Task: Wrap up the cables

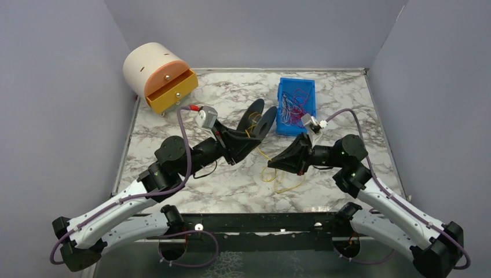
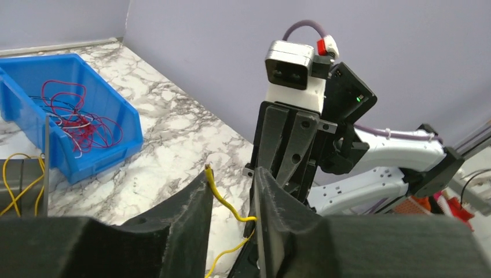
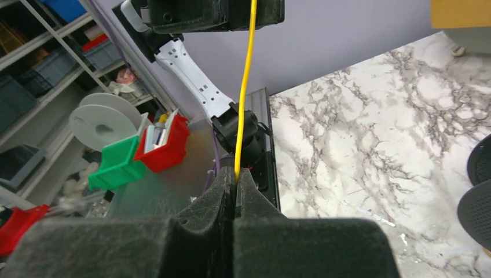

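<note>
Our right claw (image 3: 234, 176) is clamped tight on the thin yellow cable (image 3: 245, 87), which runs straight up from its ribbed black pads to our left claw (image 2: 230, 182). That claw stands parted, the cable's kinked tip lying loose between its fingers. Slack loops sprawl on the marbled desk (image 1: 231, 185); beyond sit the black spool (image 1: 267, 120) and the blue plastic bin (image 2: 110, 152).

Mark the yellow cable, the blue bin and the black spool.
yellow cable (image 3: 245, 87): right wrist view, middle of the taut stretch.
blue bin (image 2: 110, 153): left wrist view, near outer wall.
black spool (image 1: 267, 120): top external view, right flange.
</note>
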Robot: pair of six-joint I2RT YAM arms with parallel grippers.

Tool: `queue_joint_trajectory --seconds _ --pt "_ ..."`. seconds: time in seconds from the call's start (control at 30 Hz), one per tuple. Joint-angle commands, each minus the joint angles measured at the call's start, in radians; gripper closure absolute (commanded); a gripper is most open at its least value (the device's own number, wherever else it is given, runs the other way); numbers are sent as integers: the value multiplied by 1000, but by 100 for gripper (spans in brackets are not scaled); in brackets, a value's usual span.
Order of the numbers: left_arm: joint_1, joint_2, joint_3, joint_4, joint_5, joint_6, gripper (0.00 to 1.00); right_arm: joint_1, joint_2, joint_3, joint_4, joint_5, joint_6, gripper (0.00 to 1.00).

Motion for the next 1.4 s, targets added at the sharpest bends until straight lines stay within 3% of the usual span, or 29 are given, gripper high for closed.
queue_joint_trajectory --seconds 0.0,0.2,0.37,0.53,0.63,0.9,1.07,1.27,1.37 --pt "-3 -43 31 -40 -76 48 57 6 -29 71 -178 56 -108 99" --pt "-3 -109 92 -189 -263 160 34 7 -45 125 -288 73 -160 99" --pt "-3 -164 141 -315 -359 230 28 7 -43 176 -403 92 -221 99" --pt "-4 -160 202 -445 -338 303 27 6 -3 245 -518 23 -272 99" --pt "-3 -157 229 -494 -259 344 26 7 49 298 -589 -58 -286 99" --pt "-3 -129 257 -590 114 497 26 6 143 404 -733 -231 -246 99" --pt "-3 -51 236 -615 353 586 24 6 199 404 -715 -356 -141 99" --pt "-3 66 220 -605 508 659 24 7 271 374 -657 -457 -61 99" --pt "-3 112 211 -599 539 675 25 7 282 331 -542 -496 22 99"
